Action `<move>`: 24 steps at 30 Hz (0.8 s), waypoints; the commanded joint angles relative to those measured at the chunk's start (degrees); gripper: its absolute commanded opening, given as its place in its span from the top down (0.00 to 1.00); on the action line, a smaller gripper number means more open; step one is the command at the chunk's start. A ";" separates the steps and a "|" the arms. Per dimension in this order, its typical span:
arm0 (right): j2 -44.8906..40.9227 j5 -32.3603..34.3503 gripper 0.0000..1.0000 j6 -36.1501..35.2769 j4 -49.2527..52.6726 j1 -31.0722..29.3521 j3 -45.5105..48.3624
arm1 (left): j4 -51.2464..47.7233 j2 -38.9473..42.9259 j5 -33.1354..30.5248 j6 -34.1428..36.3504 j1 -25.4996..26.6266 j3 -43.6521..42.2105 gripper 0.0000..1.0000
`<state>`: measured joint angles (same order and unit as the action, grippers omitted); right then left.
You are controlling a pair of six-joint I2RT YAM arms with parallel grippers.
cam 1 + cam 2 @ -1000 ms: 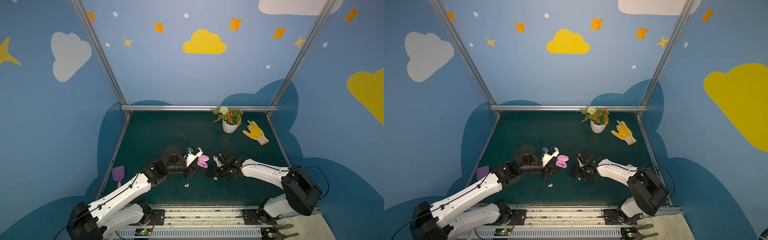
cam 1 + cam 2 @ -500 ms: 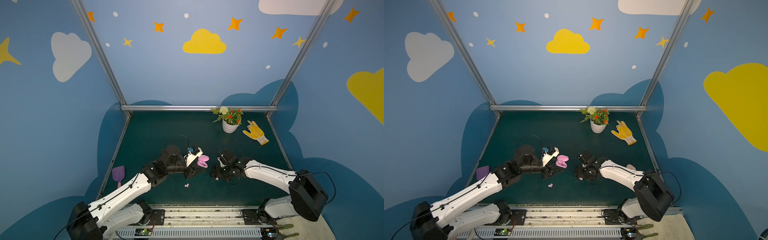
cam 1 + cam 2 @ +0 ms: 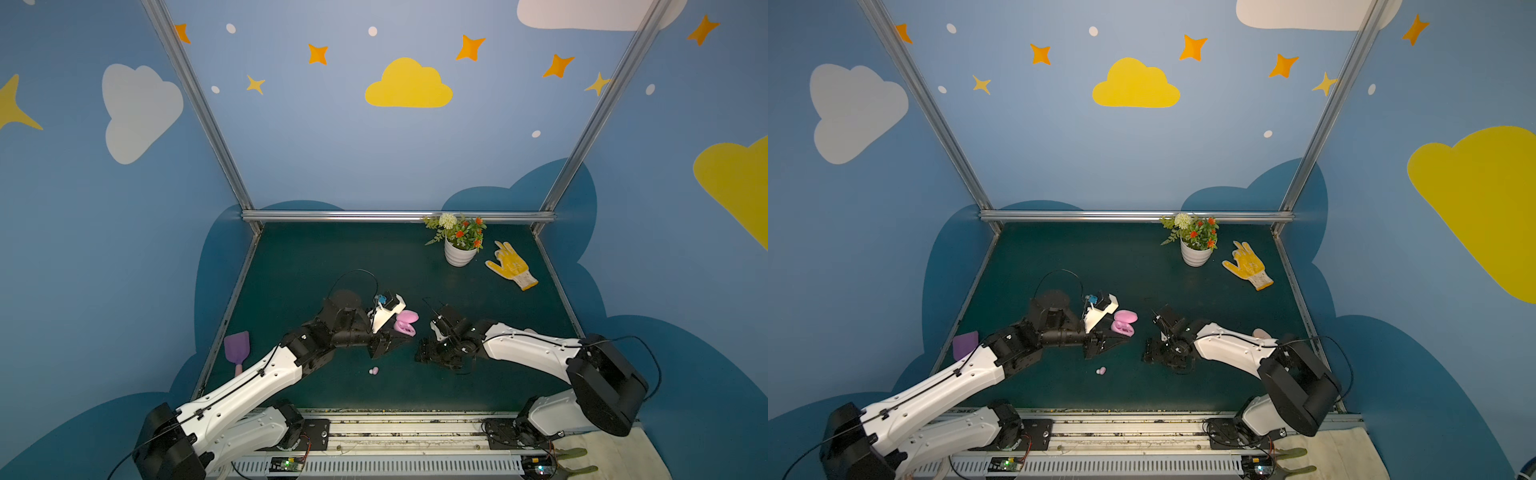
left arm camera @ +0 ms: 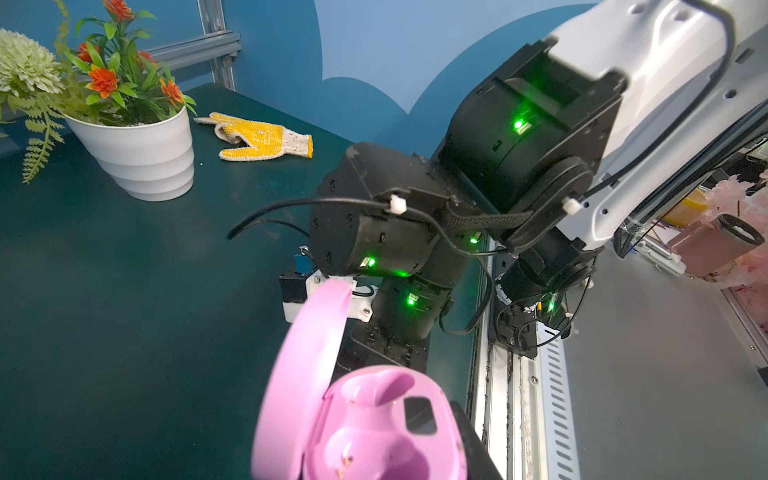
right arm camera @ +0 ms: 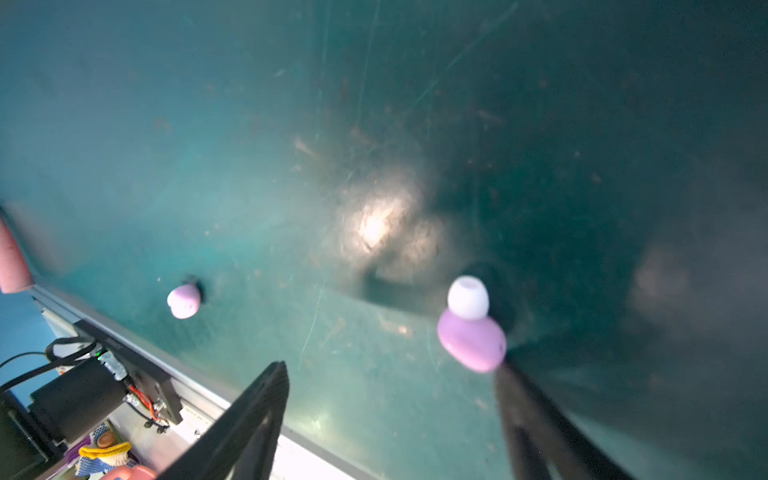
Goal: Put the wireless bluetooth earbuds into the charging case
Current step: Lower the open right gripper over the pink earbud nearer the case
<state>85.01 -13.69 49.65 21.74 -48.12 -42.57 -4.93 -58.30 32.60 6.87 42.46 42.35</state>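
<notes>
The wireless bluetooth earbuds (image 3: 374, 370) are not in the charging case (image 4: 374, 428) yet. In the right wrist view one lilac bud (image 5: 473, 340) with a white tip lies on the green table (image 5: 208, 145) right at the tip of one finger of my right gripper (image 5: 390, 365). A second bud (image 5: 184, 301) lies well apart from it, nearer the table's front edge. The right gripper's jaws are spread wide and hold nothing. The lilac bud sits off to one side, not between them.

My left gripper (image 3: 392, 340) is clamped on the pink case near mid-table, lid swung up, and both wells look empty in the left wrist view.

I judge the step in hand to be picking up the lilac bud. To do it well I would:
- slide the right gripper sideways until the bud is centred between the fingers;
- wait for the blurred wrist picture to settle before lowering;
- close slowly on the hard body, not the soft white tip, because a glossy bean this small may squirt out;
- carry it to the case and turn it to match the shape of a well.

I can read no writing anywhere. The case shows only a blank dark square inside. The yellow glove (image 4: 257, 139) has a dotted pattern, but I can make out no lettering on it.
</notes>
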 commanded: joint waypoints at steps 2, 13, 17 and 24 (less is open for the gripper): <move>1.92 0.47 0.21 0.71 -2.04 -0.01 -1.78 | 0.51 0.27 -0.21 0.33 -0.20 0.19 0.86; 3.96 1.56 0.21 0.27 -3.91 0.98 -5.25 | 0.60 0.10 -0.34 0.33 -0.22 0.28 0.86; 5.05 0.33 0.22 0.32 -5.16 0.95 -6.54 | 0.53 0.46 -0.68 0.42 -0.18 0.07 0.86; 6.12 -0.66 0.22 0.54 -7.47 0.90 -8.05 | 0.53 0.37 -0.95 0.42 -0.21 0.04 0.86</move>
<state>90.28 -13.45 50.17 15.88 -47.33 -48.88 -4.93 -58.30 31.94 6.87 42.46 42.35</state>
